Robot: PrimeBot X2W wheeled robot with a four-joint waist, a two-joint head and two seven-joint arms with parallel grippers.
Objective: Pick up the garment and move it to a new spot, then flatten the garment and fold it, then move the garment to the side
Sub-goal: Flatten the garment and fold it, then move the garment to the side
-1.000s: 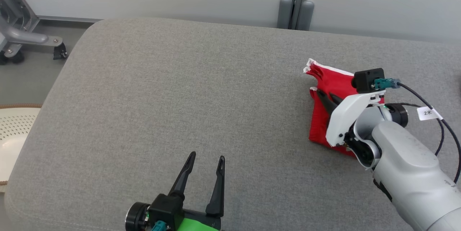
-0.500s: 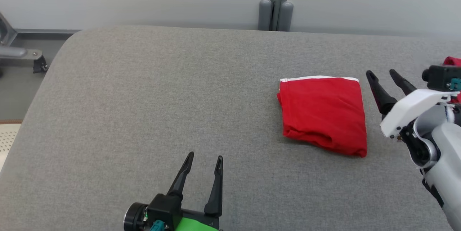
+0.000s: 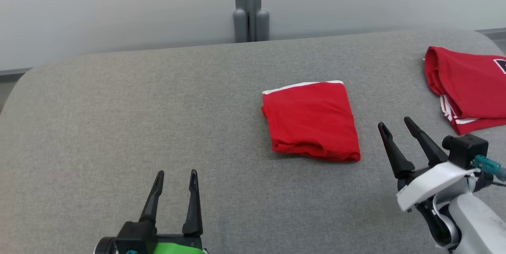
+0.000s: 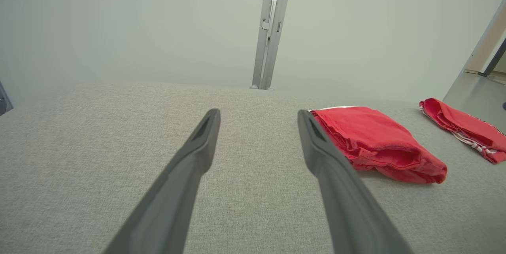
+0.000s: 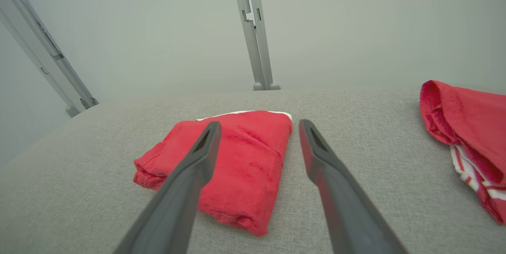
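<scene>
Two red garments lie on the grey fabric-covered worktop (image 3: 118, 107). The folded garment (image 3: 312, 121), a compact red rectangle with a white band along its far edge, rests flat near the middle of the worktop, a little right of centre in the head view. The second red garment (image 3: 466, 84), with white stripes at its near edge, lies well apart at the far right. The right gripper (image 3: 394, 122) hovers near the folded garment's near right corner without touching it, its jaws apart and empty. The left gripper (image 3: 176, 172) sits at the lower left over bare fabric, well apart from both garments, its jaws likewise spread with nothing between them. A grey post (image 3: 248, 8) stands against the pale wall (image 3: 99, 8) behind the worktop.
</scene>
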